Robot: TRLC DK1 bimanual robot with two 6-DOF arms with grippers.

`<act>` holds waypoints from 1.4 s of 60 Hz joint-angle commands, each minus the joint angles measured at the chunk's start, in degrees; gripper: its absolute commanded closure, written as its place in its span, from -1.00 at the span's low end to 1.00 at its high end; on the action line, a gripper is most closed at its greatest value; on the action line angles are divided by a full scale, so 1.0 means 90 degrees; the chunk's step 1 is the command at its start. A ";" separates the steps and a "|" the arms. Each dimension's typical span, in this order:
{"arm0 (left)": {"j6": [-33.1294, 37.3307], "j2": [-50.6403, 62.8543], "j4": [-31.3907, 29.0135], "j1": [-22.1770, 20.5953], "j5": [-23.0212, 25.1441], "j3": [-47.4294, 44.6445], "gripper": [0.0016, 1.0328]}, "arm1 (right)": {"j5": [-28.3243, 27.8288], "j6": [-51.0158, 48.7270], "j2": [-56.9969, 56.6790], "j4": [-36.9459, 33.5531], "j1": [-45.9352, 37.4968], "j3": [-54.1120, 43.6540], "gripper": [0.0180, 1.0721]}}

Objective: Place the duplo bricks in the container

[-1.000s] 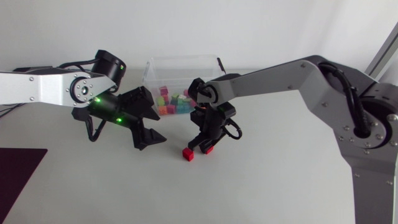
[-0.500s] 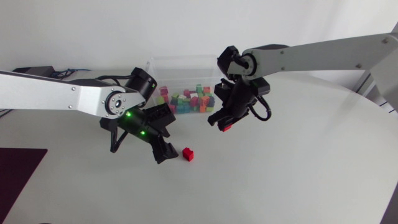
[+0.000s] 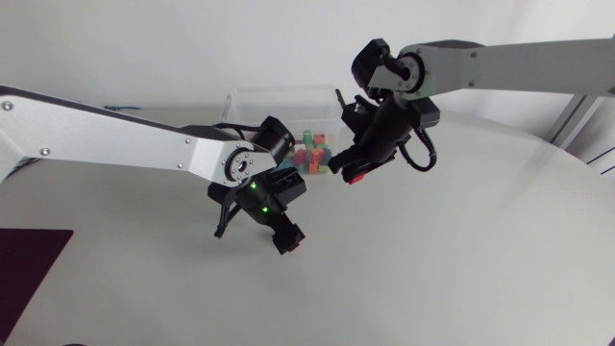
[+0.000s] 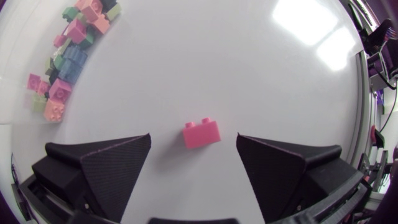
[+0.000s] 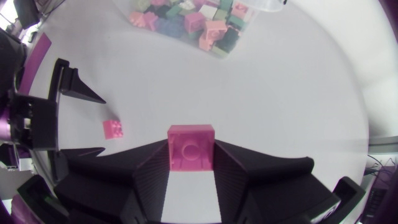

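Many duplo bricks point(image 3: 309, 154) already lie in the container point(image 3: 240, 108). My right gripper point(image 3: 351, 175) clamps a pink brick point(image 5: 191, 146) at its 4 o'clock. My left gripper point(image 3: 286, 235) hangs open around the only loose brick point(image 4: 202, 133) I can see, on the table at 6 o'clock.

Stretches left arm point(image 3: 106, 135) in from the left side toward the middle, left gripper point(image 3: 285, 234) tipped down low over the table, fingers spread wide. Holds right arm point(image 3: 519, 62) raised, right gripper point(image 3: 351, 173) clamped on a red duplo brick point(image 5: 191, 148).
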 commanded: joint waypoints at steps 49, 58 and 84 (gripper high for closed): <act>-0.0784 0.0731 -0.0746 -0.0205 -0.0189 0.0597 0.40 | -0.0092 0.0245 0.0274 -0.0376 -0.0197 0.1885 0.56; -0.0618 0.0253 -0.0707 -0.0009 -0.0150 0.0382 0.43 | -0.0228 0.0284 0.0440 -0.0161 -0.0148 0.2119 0.56; -0.0247 -0.0880 -0.0629 0.0635 -0.0091 0.0167 0.44 | -0.0433 0.0274 0.1329 0.0356 -0.0080 0.3008 0.56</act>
